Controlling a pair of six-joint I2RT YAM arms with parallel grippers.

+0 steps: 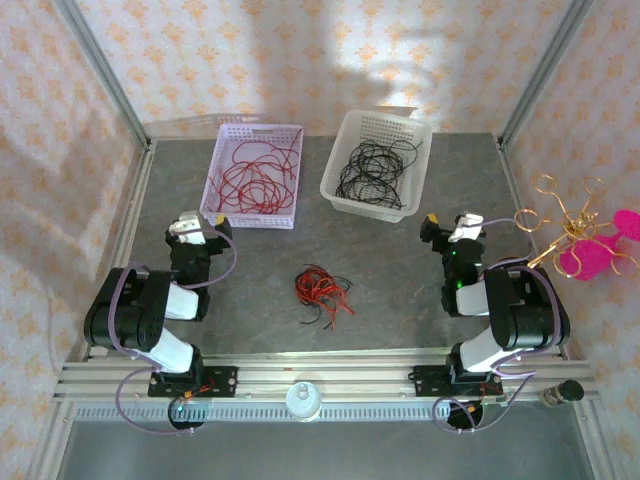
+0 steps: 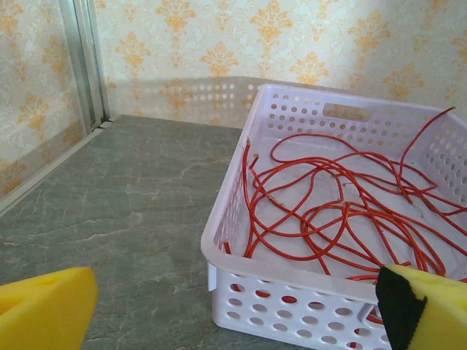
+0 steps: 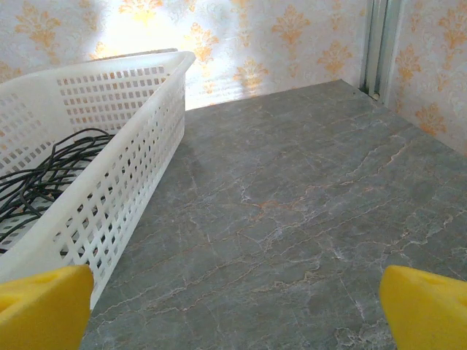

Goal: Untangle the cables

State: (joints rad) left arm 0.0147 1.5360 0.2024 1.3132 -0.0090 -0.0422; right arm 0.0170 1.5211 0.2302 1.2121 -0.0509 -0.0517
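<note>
Two arms are bolted at the near edge of the grey table (image 1: 400,290), one on each side. One tangled bunch of cables (image 1: 321,289), red and black strands mixed, lies on the bare table surface between the arms, well apart from both grippers and nearer than the baskets.

Two baskets sit at the far side. One lilac basket (image 1: 258,127) on the left holds loose loops of red wires (image 1: 255,175). One white basket (image 1: 362,205) on the right holds black wires (image 1: 372,172). In each the strands overlap too much to count.

From the left wrist, the lilac basket (image 2: 292,313) is just ahead with the red wires (image 2: 343,215) sprawled across its floor. From the right wrist, the white basket (image 3: 124,182) stands to the left with the black wires (image 3: 44,171) inside.

The left gripper (image 1: 205,225) points at the lilac basket. Its two yellow fingertips (image 2: 44,310) sit at opposite lower corners of the wrist view, spread wide with nothing between them. The right gripper (image 1: 450,228) has its two yellow fingertips (image 3: 44,306) spread equally wide over bare table, and it holds nothing.

One gold wire stand (image 1: 560,215) and one pink object (image 1: 600,250) sit beyond the right frame post. One white round knob (image 1: 302,397) sits on the front rail. Any print on the arms is too small to read.
</note>
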